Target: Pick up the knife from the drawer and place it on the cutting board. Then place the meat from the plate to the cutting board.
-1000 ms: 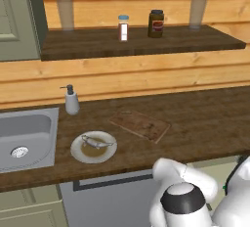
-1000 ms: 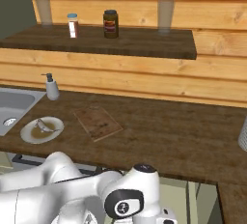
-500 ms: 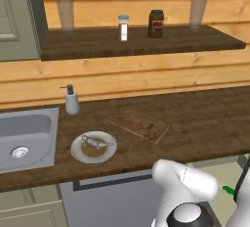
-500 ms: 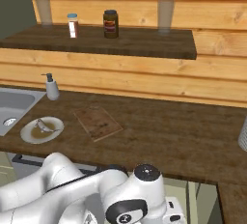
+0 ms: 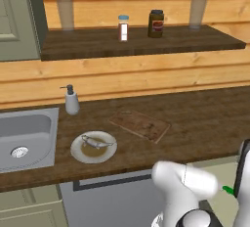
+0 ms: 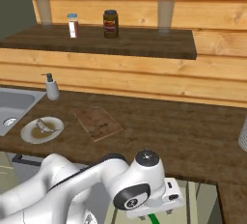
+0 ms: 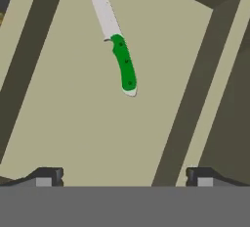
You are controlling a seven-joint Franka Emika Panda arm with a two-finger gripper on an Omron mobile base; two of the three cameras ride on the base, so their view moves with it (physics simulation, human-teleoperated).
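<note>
Lying flat on the drawer (image 7: 88, 138) floor: knife (image 7: 116, 44). Cutting board (image 5: 140, 125) sits beside the plate (image 5: 77, 149) on the counter (image 5: 195, 113). Gripper (image 7: 124, 177) jaws wide open, empty, above the knife.

**Arm bent low in front of the worktop**

The white arm (image 6: 96, 179) curls down across the lower frame, its hand below the dark wooden worktop (image 6: 193, 136) edge, over the pale drawer (image 6: 202, 203). A sliver of green, the knife (image 6: 153, 218), peeks out beneath the hand. Up on the worktop, the cutting board (image 6: 98, 122) lies bare, and left of it the plate (image 6: 41, 130) carries the meat (image 6: 47, 126). A soap dispenser (image 6: 51, 87) stands by the sink (image 6: 12, 105). Two jars (image 6: 110, 23) sit on the shelf (image 6: 120, 44).
</note>
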